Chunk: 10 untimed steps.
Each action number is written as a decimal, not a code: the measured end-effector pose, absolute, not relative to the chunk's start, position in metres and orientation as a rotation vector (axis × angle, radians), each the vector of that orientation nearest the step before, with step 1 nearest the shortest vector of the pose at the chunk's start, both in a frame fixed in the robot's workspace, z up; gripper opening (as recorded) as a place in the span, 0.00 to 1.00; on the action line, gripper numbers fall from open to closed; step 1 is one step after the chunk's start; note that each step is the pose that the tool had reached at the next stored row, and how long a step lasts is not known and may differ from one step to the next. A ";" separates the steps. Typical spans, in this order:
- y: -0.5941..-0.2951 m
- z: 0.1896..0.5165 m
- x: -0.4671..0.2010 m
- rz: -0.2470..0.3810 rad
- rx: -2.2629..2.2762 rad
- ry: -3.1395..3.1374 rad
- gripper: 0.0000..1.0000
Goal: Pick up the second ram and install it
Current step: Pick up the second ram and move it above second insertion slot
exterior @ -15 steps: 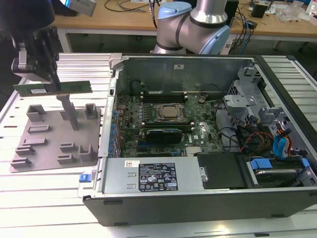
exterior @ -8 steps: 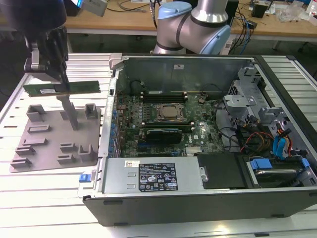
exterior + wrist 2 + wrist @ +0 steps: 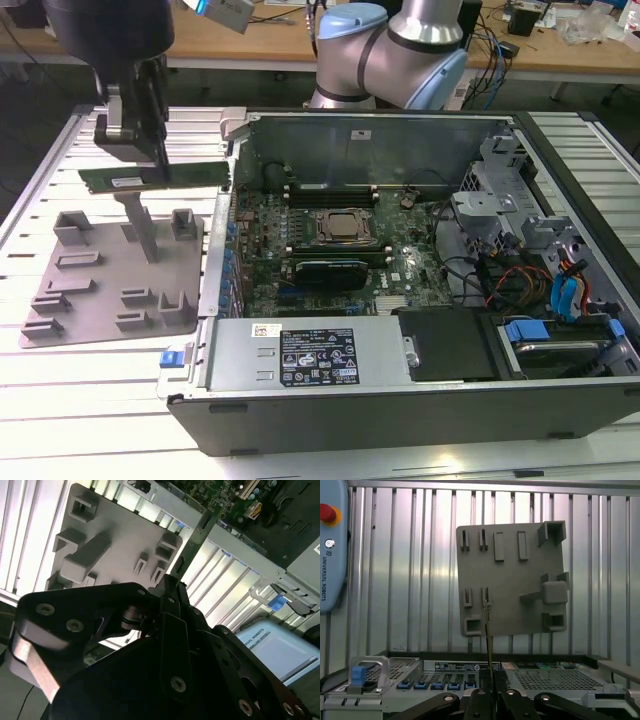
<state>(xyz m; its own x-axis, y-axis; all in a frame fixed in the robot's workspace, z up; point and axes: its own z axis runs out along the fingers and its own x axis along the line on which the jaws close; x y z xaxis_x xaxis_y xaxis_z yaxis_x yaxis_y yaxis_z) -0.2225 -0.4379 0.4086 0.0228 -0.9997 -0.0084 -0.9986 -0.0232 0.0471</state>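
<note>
The second ram (image 3: 155,178), a long green stick, hangs level in the air above the grey fixture plate (image 3: 100,290) at the exterior view's left. My gripper (image 3: 158,160) is shut on its upper edge from above. Both wrist views show the stick edge-on: a thin dark strip (image 3: 192,542) and a thin line (image 3: 489,645) running out from between my fingers (image 3: 167,597). Behind it lies the plate (image 3: 510,580) with its slots and blocks. To the exterior view's right, the open computer case holds the motherboard (image 3: 330,250) with a silver processor (image 3: 345,226) in the middle.
The case wall (image 3: 225,220) rises between the plate and the motherboard. A power supply (image 3: 310,360) lies along the case front, with drives and cables (image 3: 560,290) at the exterior view's right. The arm's base (image 3: 400,50) stands behind the case. A blue-grey pendant (image 3: 332,545) rests on the slatted table.
</note>
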 end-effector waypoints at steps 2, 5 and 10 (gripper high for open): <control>-0.438 0.409 -0.218 -0.061 2.226 -2.176 0.11; -0.437 0.409 -0.208 -0.061 2.226 -2.175 0.11; -0.434 0.407 -0.185 -0.066 2.223 -2.172 0.11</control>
